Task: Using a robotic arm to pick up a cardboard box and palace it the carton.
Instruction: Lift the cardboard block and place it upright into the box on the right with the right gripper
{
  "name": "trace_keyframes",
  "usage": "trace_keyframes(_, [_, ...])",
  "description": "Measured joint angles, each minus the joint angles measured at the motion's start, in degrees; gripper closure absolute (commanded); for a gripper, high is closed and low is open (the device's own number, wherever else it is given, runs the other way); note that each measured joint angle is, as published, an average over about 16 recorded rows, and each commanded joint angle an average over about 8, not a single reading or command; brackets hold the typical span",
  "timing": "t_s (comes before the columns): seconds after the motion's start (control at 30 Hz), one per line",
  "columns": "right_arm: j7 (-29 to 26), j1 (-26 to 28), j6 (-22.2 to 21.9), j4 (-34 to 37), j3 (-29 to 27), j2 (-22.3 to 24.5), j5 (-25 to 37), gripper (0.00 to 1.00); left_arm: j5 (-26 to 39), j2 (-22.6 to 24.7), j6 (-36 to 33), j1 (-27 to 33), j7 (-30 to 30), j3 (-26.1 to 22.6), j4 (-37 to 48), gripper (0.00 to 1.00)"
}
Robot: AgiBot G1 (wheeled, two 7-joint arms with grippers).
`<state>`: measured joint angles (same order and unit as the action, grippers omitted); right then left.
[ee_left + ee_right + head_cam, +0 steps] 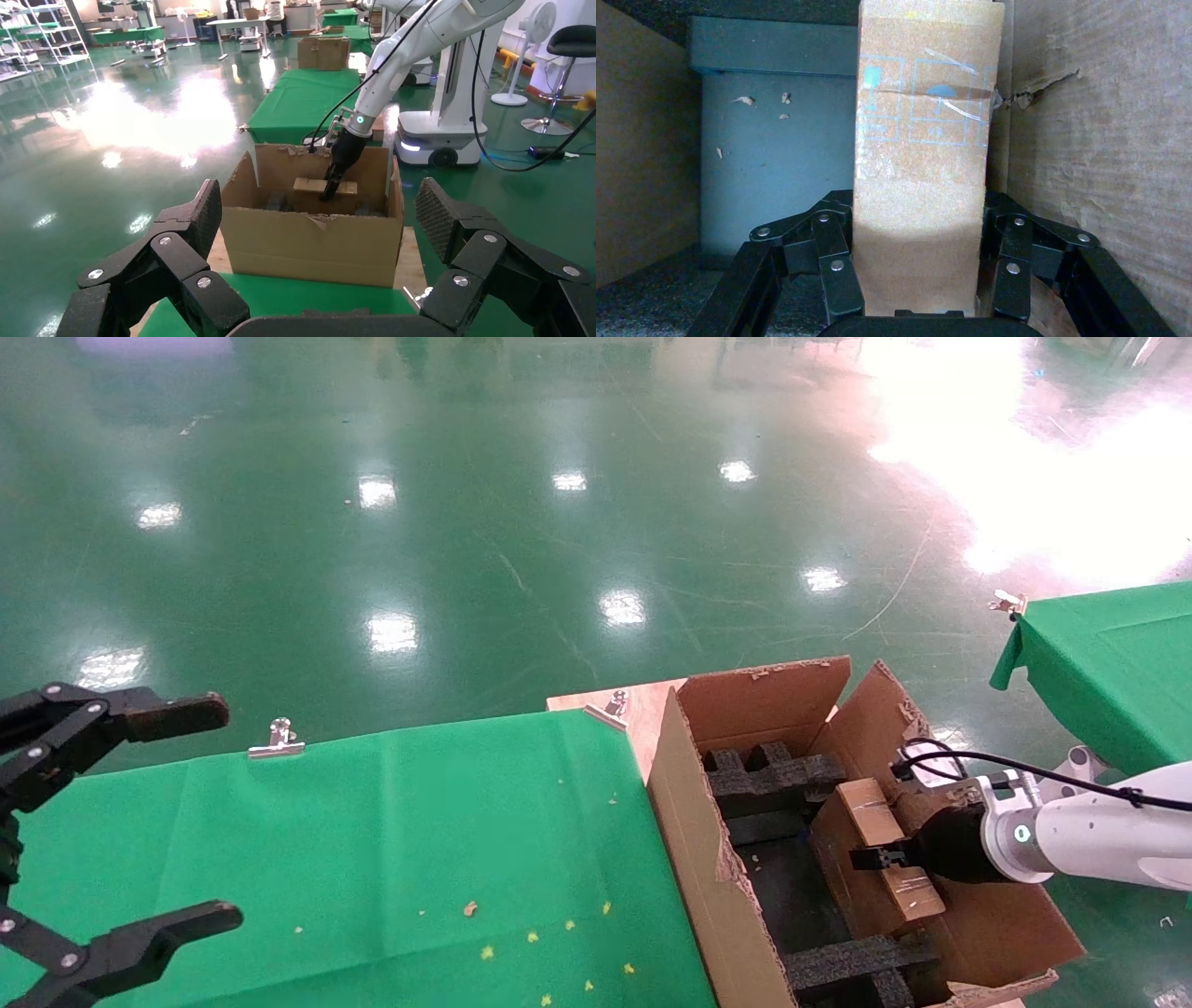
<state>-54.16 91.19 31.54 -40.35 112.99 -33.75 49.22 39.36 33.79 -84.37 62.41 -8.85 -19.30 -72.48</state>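
The right gripper [875,859] of the white robotic arm [1090,836] is clamped on the slim cardboard box [885,850], its black fingers [838,270] pressed to both long sides. The box sits inside the open carton [694,831], against its right wall, above the black foam blocks [773,775]. The carton stands on the bare wooden right end of the green-clothed desk [372,840]. The left gripper [112,822] hovers spread wide over the desk's left edge, holding nothing.

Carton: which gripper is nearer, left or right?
Right. The right gripper is inside the carton, shut on the cardboard box. The left gripper hangs open over the green table, well off to the carton's left.
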Motion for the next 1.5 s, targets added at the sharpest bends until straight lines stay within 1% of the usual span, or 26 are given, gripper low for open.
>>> trace_keyframes(0.7, [-0.2, 0.3, 0.0, -0.4, 0.1, 0.1, 0.2, 0.0, 0.0, 0.0, 0.0, 0.0, 0.0, 0.0, 0.0, 0.0])
trace_keyframes(1.0, [-0.1, 1.3, -0.3, -1.1, 0.0, 0.5, 0.6, 0.0, 0.0, 0.0, 0.0, 0.0, 0.0, 0.0, 0.0, 0.0])
trace_keyframes(1.27, [0.6, 5.2, -1.4, -4.5, -1.0, 2.3, 1.6, 0.0, 0.0, 0.0, 0.0, 0.0, 0.0, 0.0, 0.0, 0.0])
trace_keyframes(1.5, [1.2, 11.4, -2.7, -11.5, -2.8, 5.6, 2.9, 0.0, 0.0, 0.0, 0.0, 0.0, 0.0, 0.0, 0.0, 0.0])
